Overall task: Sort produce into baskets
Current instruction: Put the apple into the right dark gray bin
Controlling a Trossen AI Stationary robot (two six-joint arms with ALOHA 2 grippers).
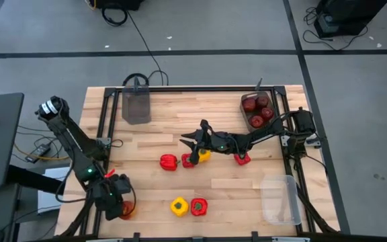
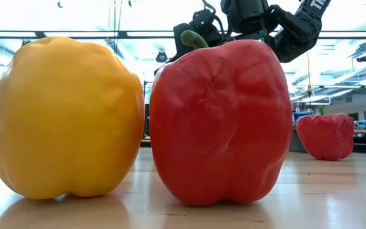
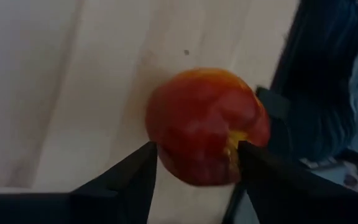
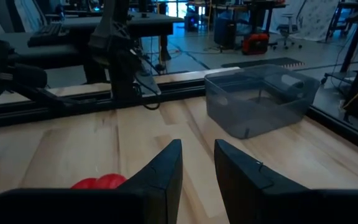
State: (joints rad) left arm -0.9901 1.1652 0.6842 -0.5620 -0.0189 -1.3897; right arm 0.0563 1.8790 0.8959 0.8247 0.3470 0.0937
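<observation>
My left gripper (image 1: 121, 205) is at the table's near left corner, closing on a red-yellow apple (image 3: 207, 127), which also shows in the high view (image 1: 128, 212). My right gripper (image 4: 197, 144) hovers over mid-table (image 1: 188, 140), slightly open and empty, above a red pepper (image 4: 98, 182). Below it lie two red peppers (image 1: 168, 162) (image 1: 189, 161) and a yellow one (image 1: 203, 156); another red one (image 1: 242, 158) lies further right. A yellow pepper (image 2: 65, 117) and a red one (image 2: 221, 121) stand side by side near the front edge. One grey basket (image 1: 257, 111) holds several apples. My left gripper does not hold the apple yet; its two fingers are still open above it. The fingers come from above, pointing down. Whether the apple rests on the table or is lifted, I cannot tell.
An empty grey basket (image 1: 137, 106) stands at the far left, also in the right wrist view (image 4: 260, 99). A clear basket (image 1: 279, 198) stands at the near right. A black frame (image 1: 106, 121) runs along the table's edges. Bare wood lies between the pepper groups.
</observation>
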